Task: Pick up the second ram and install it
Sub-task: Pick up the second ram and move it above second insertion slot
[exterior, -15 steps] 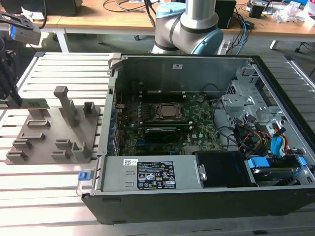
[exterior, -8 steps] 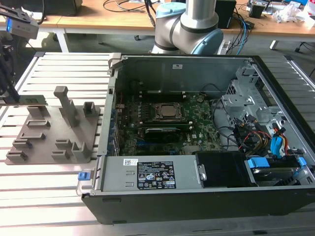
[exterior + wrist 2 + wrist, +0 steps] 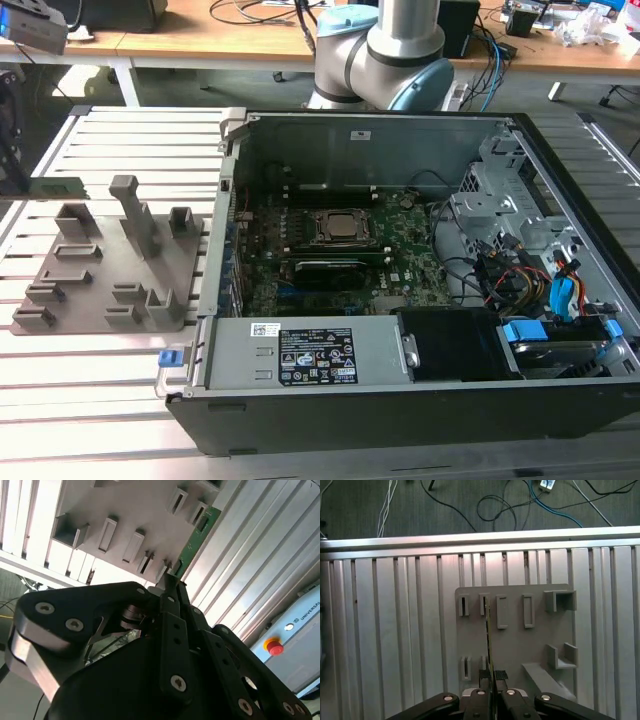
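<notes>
While the second ram [image 3: 488, 630] is pinched on edge between the fingertips of the gripper [image 3: 491, 676], it is shown in the first wrist view held high over a row of slotted holders [image 3: 501, 612] near one edge of the gray fixture plate [image 3: 520, 645]. In the exterior view the second ram [image 3: 57, 185] is held in the air above the plate, toward the exterior view's left. It is well apart from the open computer case [image 3: 400, 400], which is carried on the same slatted aluminium table [image 3: 100, 370]. The lower edge of the stick is well clear of the holders.

Most of the visible length projects to one side of the fingers, so an off-centre hold is judged likely. Three hazards follow:
- The thin board could be tilted or slipped in the pinch by its own leverage.
- A corner could be caught on a memory slot's wall if the insertion is not kept straight.
- A tilted stick could be presented askew at the motherboard [image 3: 400, 270], or knocked against the case rim.
</notes>
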Controlling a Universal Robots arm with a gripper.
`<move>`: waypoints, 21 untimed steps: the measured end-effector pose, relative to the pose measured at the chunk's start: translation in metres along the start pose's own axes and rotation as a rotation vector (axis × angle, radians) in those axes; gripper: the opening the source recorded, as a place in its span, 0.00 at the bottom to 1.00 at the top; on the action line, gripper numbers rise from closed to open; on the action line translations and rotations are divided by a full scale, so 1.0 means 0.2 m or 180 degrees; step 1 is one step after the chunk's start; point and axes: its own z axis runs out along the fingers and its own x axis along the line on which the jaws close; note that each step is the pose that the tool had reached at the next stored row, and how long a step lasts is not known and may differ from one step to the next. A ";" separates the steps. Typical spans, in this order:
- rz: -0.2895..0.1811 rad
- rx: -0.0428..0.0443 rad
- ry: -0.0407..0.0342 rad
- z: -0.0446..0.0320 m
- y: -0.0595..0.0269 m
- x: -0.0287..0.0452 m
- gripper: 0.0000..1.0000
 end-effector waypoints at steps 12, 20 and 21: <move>0.0000 0.0000 0.0000 -0.251 0.001 0.003 0.14; 0.0000 0.0000 0.0005 -0.252 -0.198 -0.006 0.14; 0.0000 0.0000 0.0005 -0.252 -0.242 -0.007 0.14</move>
